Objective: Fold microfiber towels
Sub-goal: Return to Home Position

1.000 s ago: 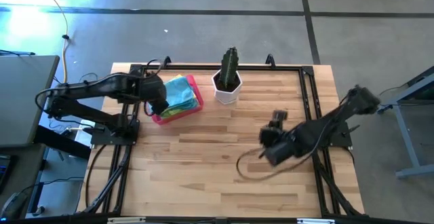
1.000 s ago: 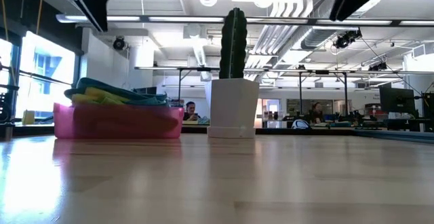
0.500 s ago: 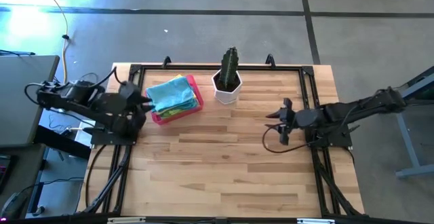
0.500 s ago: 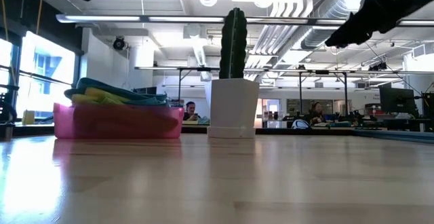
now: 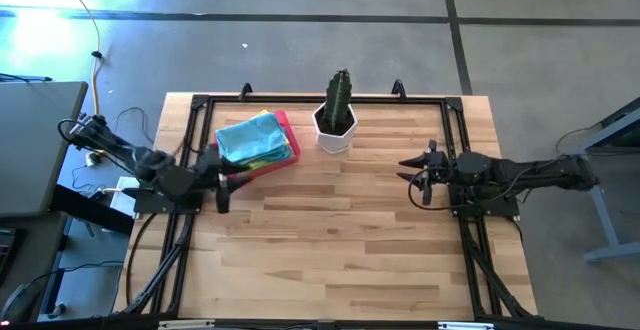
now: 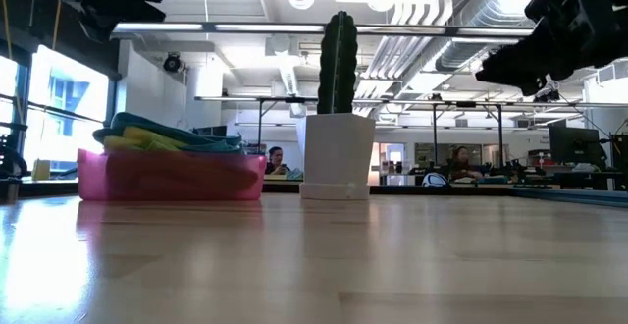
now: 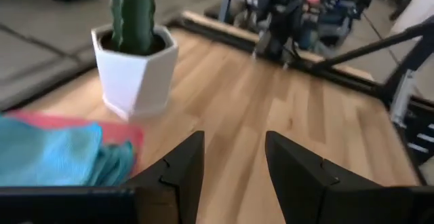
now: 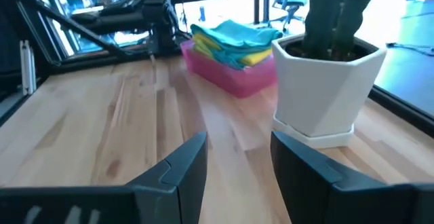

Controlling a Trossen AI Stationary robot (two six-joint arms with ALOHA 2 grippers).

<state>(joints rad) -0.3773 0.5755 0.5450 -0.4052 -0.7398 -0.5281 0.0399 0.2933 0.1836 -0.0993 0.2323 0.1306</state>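
The microfiber towels [image 5: 252, 136] lie stacked in a pink tray [image 5: 291, 133] at the table's far left, a light blue one on top and yellow and green ones under it [image 8: 234, 37]. They also show in the low view [image 6: 167, 133]. My left gripper [image 5: 226, 175] hovers just near-left of the tray, roughly level and pointing toward the table's right. It is open with nothing between its fingers [image 7: 234, 139]. My right gripper [image 5: 412, 175] hovers over the table's right part, pointing left. It too is open and holds nothing [image 8: 239, 139].
A cactus in a white pot [image 5: 337, 117] stands at the far middle, right of the tray. A black frame [image 5: 455, 140] runs along the table's far, left and right edges. Bare wood [image 5: 330, 240] spans the middle and near part.
Both grippers have kept roughly the same height. My left gripper has left the tray's left end and come nearward. My right gripper has moved toward the table's far side. Both have tipped from pointing down to nearly level. The towels have stayed in the tray.
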